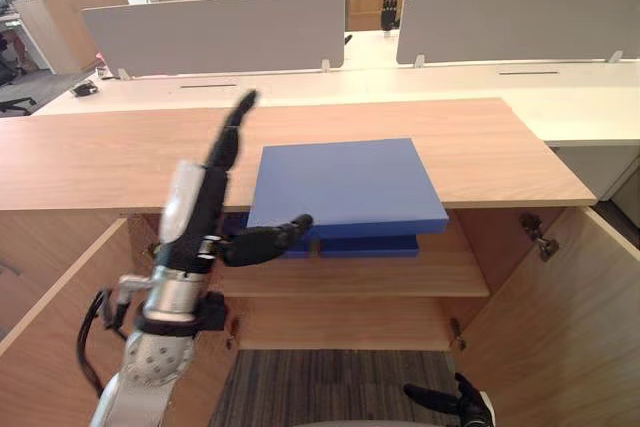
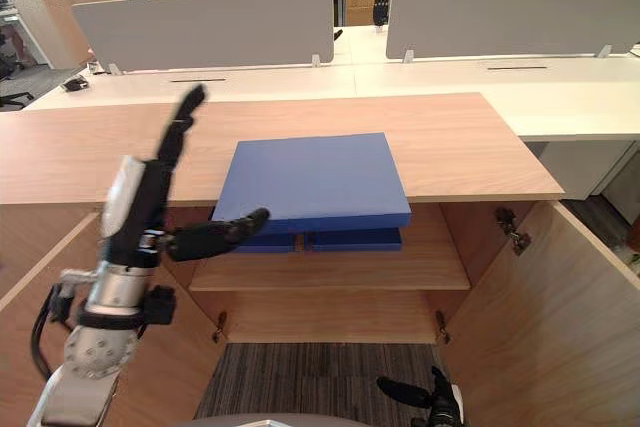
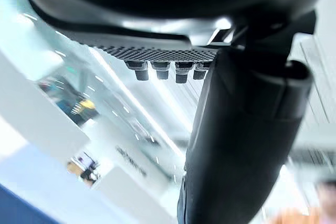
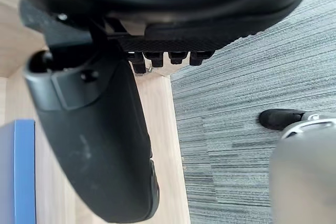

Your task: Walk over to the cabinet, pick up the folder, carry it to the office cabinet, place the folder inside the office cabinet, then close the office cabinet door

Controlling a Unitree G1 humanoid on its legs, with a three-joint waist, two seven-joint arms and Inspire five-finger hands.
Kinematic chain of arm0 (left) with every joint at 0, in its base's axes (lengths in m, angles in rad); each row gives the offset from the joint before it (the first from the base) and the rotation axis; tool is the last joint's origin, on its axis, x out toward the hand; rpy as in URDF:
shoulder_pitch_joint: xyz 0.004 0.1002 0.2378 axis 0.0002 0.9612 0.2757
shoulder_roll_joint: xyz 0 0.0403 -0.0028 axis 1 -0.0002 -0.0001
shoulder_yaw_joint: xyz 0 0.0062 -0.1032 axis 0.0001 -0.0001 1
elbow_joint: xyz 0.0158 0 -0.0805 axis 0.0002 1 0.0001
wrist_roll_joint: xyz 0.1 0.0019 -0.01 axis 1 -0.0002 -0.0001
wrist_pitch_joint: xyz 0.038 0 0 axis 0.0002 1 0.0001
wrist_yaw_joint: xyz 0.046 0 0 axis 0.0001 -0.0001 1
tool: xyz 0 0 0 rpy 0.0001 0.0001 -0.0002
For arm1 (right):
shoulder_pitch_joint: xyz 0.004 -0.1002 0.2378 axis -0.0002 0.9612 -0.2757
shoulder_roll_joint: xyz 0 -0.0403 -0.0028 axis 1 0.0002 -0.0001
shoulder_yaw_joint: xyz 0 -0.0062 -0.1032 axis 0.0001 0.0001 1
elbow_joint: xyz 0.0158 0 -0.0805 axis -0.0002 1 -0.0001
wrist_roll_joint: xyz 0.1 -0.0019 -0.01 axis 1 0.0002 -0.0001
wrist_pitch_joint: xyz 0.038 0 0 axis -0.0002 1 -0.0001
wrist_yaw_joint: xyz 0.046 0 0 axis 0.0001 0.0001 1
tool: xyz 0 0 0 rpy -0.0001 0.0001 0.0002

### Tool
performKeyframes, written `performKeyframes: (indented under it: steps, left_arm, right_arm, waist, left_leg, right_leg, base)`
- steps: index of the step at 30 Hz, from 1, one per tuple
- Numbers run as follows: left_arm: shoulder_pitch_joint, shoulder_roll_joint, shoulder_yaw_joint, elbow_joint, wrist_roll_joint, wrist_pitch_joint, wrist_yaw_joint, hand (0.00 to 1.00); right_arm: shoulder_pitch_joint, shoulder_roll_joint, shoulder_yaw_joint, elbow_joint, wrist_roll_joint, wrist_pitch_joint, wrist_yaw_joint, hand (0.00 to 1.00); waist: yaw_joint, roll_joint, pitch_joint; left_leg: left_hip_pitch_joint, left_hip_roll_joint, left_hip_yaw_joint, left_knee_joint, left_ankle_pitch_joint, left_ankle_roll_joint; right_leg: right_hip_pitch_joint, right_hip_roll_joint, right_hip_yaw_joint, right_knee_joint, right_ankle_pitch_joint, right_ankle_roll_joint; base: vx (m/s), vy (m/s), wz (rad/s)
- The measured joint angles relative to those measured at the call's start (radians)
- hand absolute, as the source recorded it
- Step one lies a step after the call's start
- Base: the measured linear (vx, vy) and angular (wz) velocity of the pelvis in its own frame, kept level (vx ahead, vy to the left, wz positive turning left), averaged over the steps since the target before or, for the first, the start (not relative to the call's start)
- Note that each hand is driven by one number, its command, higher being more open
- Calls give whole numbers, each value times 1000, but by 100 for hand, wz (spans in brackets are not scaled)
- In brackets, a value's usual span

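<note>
Left hand (image 1: 200, 209) is raised before the open office cabinet (image 1: 100, 157), fingers straight, thumb out, holding nothing. Right hand (image 1: 452, 403) hangs low over the carpet (image 1: 330, 377), relaxed and empty. Blue folder (image 1: 345, 182) lies broad face up on the cabinet top, jutting over its front edge, long axis side-to-side, thick edge toward the robot.

Left hand (image 1: 198, 205) raised, fingers straight (thumb out); right hand (image 1: 447, 399) hangs low, relaxed.
</note>
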Motion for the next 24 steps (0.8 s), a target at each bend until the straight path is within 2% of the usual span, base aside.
performKeyframes:
  steps: [3,6,7,11,19,24]
  left_arm:
    - [-42,3,-44,74,123,26,1,100]
    - [-65,17,-68,144,188,52,0,100]
    - [-67,22,-70,170,217,63,0,0]
    - [-67,31,-72,215,279,101,-5,0]
    - [-97,24,-43,169,303,93,6,0]
    - [-48,-33,3,117,238,98,-21,0]
  right_arm:
    - [2,0,20,-2,0,0,1,100]
    - [3,-1,21,-4,0,0,4,100]
    - [4,-1,21,-6,0,0,6,100]
    - [7,0,22,-20,0,2,13,100]
    - [7,2,21,-35,0,14,19,100]
    - [9,15,12,-84,2,19,18,100]
  waist:
    - [-16,-5,-5]
    - [-18,-7,-4]
    - [-18,-7,-3]
    - [-17,-14,0]
    - [-15,-20,-2]
    - [-13,-23,-2]
  left_leg:
    - [-3,1,15,0,-1,0]
    - [-3,2,25,0,-1,0]
    - [-2,2,30,0,-3,1]
    - [1,3,38,0,-8,1]
    - [1,1,46,0,-14,2]
    - [-6,6,64,1,-21,-5]
  right_leg:
    - [-14,4,16,0,1,-2]
    - [-22,6,26,-2,2,-3]
    - [-25,7,31,-3,3,-4]
    - [-25,7,37,-9,3,-5]
    - [-22,8,43,-26,9,-3]
    - [-37,12,63,-26,10,-2]
  base:
    - [15,1,-17]
    - [16,-6,-11]
    - [1,-5,-12]
    - [-4,-6,-6]
    - [-5,-6,-3]
    - [-2,-22,-10]
